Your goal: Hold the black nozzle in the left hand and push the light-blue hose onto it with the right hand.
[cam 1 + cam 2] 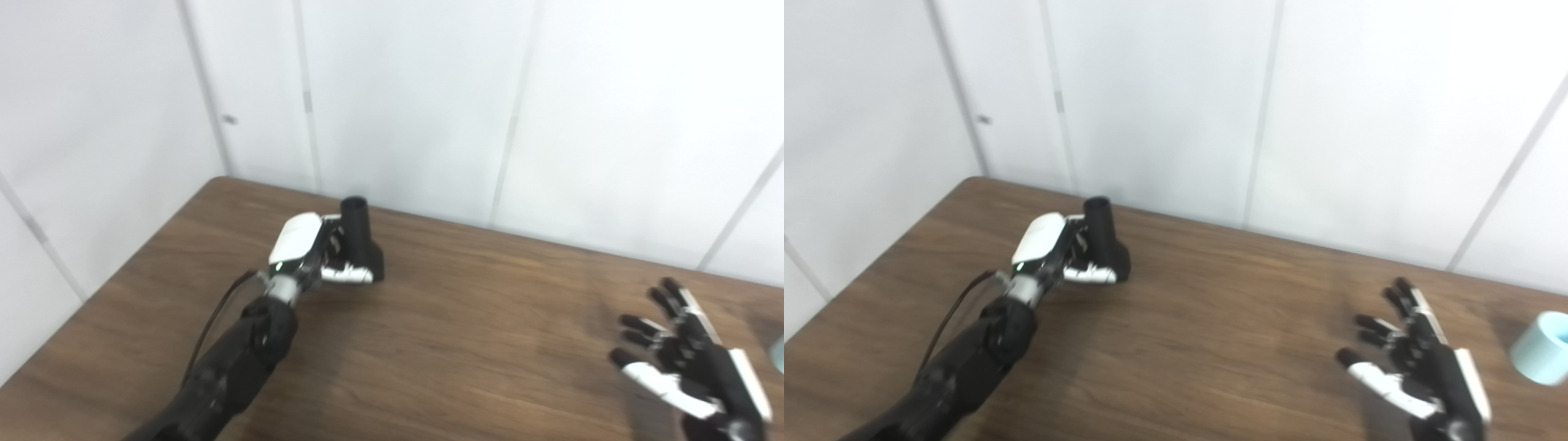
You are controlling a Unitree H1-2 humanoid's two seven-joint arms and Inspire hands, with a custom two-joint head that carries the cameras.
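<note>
The black nozzle (361, 239) stands upright near the table's far edge, its round tube end pointing up. My left hand (309, 251) is wrapped around its lower part, shut on it. At the right edge lies the light-blue hose (1543, 347), a short pale cylinder with its open end showing; only a sliver of the light-blue hose (778, 354) appears in the left eye view. My right hand (1409, 361) hovers over the table left of the hose, open with fingers spread, holding nothing.
The brown wooden table (441, 343) fills the lower picture. White wall panels (398, 98) rise directly behind its far edge and along its left side.
</note>
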